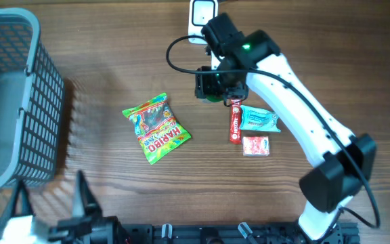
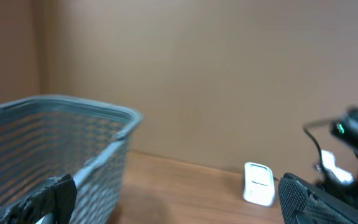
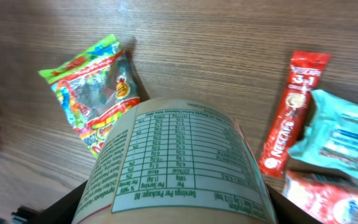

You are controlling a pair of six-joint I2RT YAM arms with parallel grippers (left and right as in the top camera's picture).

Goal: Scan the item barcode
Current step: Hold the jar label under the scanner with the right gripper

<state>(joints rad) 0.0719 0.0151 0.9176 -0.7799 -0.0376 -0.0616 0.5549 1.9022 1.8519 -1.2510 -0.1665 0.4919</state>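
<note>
My right gripper (image 1: 215, 87) is shut on a round container (image 3: 179, 162) with a pale label printed with a green nutrition table. It hangs over the table just below the white scanner (image 1: 202, 13), which stands at the far edge. No barcode shows on the side I see. In the right wrist view, dark fingers (image 3: 73, 204) flank the container's sides. My left gripper (image 1: 51, 203) is open and empty at the near left, far from the item. In the left wrist view the scanner (image 2: 258, 183) stands ahead on the right.
A grey mesh basket (image 1: 19, 95) fills the left side. On the wood lie a Haribo bag (image 1: 156, 127), a red Nescafe stick (image 1: 235, 122), a teal packet (image 1: 257, 118) and a small red-and-white packet (image 1: 256, 146). The right arm (image 1: 303, 115) spans the right side.
</note>
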